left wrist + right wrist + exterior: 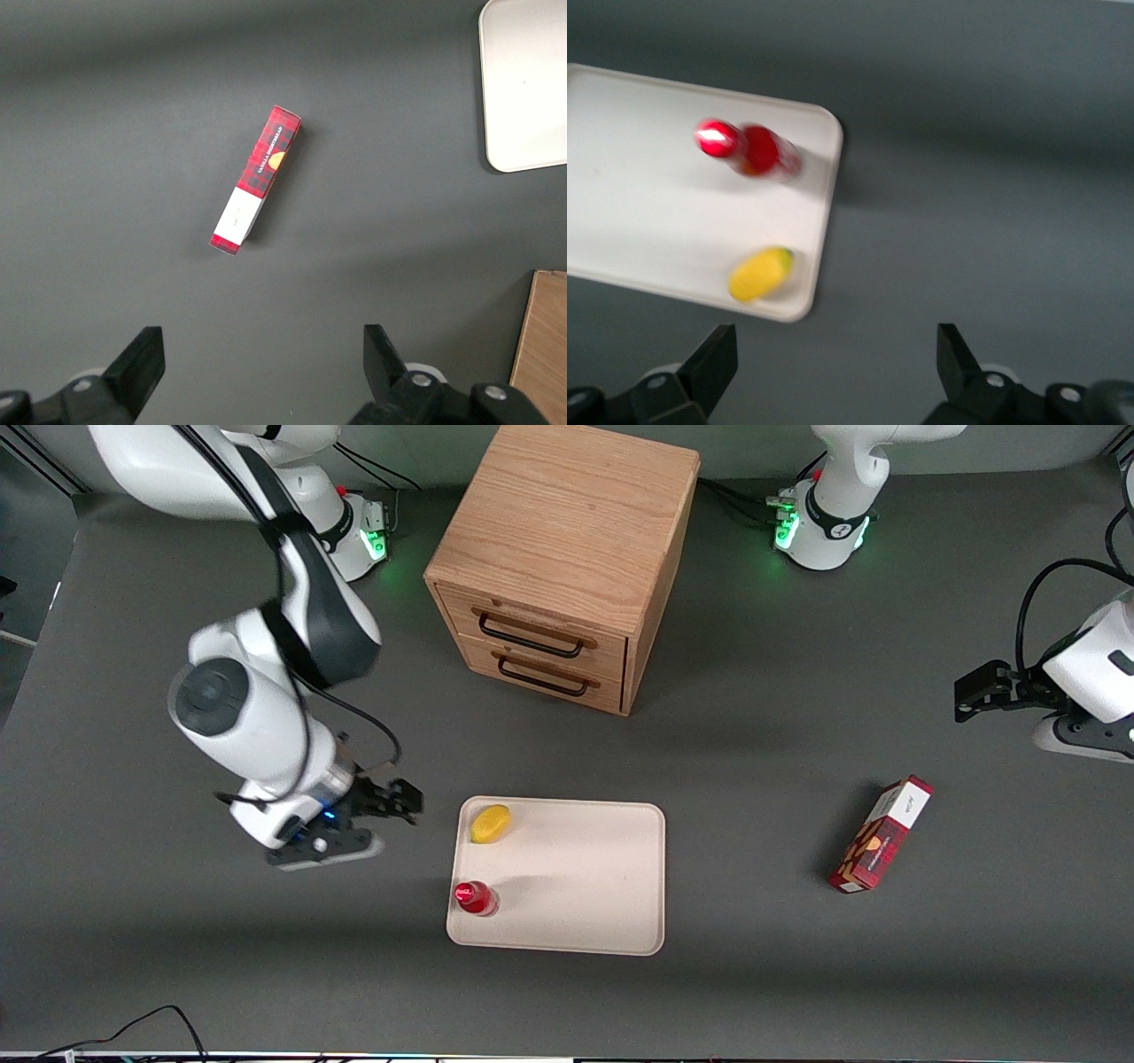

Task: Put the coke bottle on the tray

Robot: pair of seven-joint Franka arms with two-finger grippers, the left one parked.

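**Coke bottle upright on the tray, pincer spread and empty high above the counter**

One coke bottle, one tray, one yellow lemon-like object, one red plaid box and one wooden cabinet with two drawers sit on the dark grey counter. The bottle stands upright on the tray, red cap up, in the corner that is nearest the front camera on the working arm's end. The lemon-like object lies on the same tray, in the corner of that end farther from the camera, well apart from the bottle. The rest of the tray is bare.

The working arm reaches out over the counter with its pincer pointing almost straight down. Its pincer is high above the counter off the tray's short edge, nearer the lemon-like object than the bottle, touching nothing. The right wrist view shows its two fingers spread wide with only counter between them.

The front view shows the cabinet, which stands farther from the camera than the tray, with its drawer fronts facing the tray. The plaid box lies on the counter toward the parked arm's end, well apart from the tray. The left wrist view gives the box's printed top face and one tray corner. The right wrist view shows the bottle and the lemon-like object near the tray's rim, blurred.
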